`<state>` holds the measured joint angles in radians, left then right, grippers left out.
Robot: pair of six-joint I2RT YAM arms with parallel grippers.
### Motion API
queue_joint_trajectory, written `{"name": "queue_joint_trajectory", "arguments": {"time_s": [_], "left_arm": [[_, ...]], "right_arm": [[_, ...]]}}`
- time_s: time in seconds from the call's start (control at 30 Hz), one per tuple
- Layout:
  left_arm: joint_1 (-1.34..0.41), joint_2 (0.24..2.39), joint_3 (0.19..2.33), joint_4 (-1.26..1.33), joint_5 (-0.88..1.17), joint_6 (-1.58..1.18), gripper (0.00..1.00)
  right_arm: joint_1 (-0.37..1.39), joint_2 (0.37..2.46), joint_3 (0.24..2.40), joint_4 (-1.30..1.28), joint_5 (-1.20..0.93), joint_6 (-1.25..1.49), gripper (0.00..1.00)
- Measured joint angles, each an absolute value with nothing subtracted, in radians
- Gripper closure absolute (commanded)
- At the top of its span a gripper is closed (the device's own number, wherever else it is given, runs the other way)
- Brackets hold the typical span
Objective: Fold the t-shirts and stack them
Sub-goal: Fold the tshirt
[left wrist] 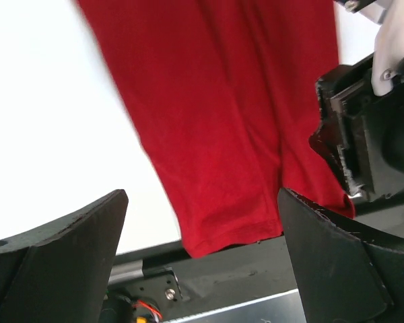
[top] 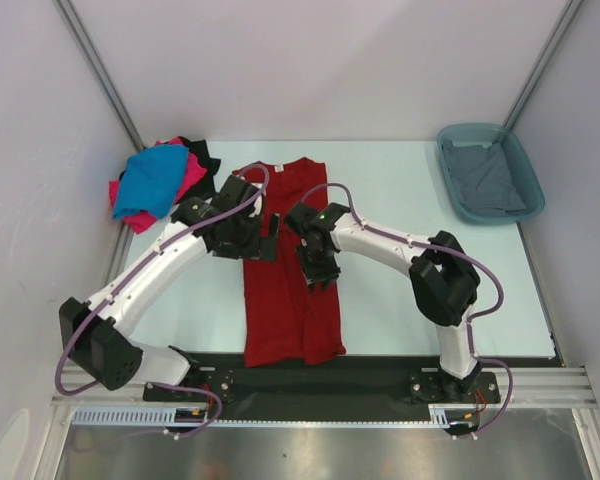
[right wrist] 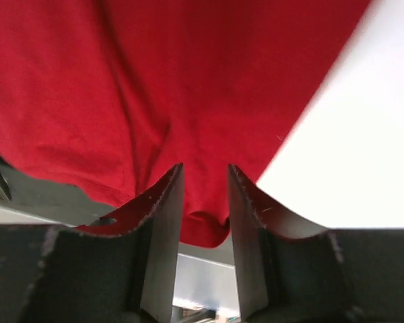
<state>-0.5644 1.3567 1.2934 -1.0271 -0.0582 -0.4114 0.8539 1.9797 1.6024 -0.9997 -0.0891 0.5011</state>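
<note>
A dark red t-shirt [top: 285, 300] lies lengthwise down the middle of the table, its sides folded in and its hem at the near edge. My left gripper [top: 263, 240] hovers over the shirt's left edge, jaws wide open and empty; in the left wrist view the left gripper [left wrist: 202, 195] frames the red t-shirt's [left wrist: 222, 114] hem. My right gripper [top: 320, 275] is over the shirt's right half. In the right wrist view the right gripper [right wrist: 205, 168] stands partly open with nothing between its fingers, and red cloth [right wrist: 155, 74] lies below. A blue t-shirt [top: 152, 180], a pink one [top: 188, 185] and a black one [top: 202, 155] are heaped at the back left.
A teal tub [top: 458, 190] at the back right holds a grey t-shirt [top: 485, 178]. The black base rail [top: 380, 375] runs along the near edge under the shirt's hem. The right arm's wrist [left wrist: 374, 134] shows at the right of the left wrist view.
</note>
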Motion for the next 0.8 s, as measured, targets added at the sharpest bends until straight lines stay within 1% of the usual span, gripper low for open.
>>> {"name": "queue_joint_trajectory", "arguments": {"time_s": [0.13,0.23,0.37,0.6,0.7,0.8], "left_arm": [[-0.566,1.417,1.322,-1.004,-0.006,-0.353,0.00],[-0.585,1.458,1.322,-0.998,0.063,-0.328,0.00],[-0.567,1.494,1.311,-0.971,0.193,-0.330,0.00],[-0.529,1.502,1.158,-0.821,0.431,-0.398,0.00],[-0.538,1.542,1.113,-0.761,0.529,-0.444,0.00],[-0.575,1.571,1.104,-0.727,0.567,-0.472,0.00]], "right_arm": [[0.833,1.974,1.611,-1.046,0.011,0.579,0.60],[0.776,1.948,1.611,-1.082,0.078,0.622,0.59],[0.665,1.852,1.610,-1.131,0.148,0.661,0.59],[0.492,1.668,1.577,-1.143,0.155,0.654,0.58],[0.471,1.631,1.558,-1.135,0.132,0.638,0.58],[0.471,1.599,1.512,-1.105,0.108,0.616,0.58]]}}
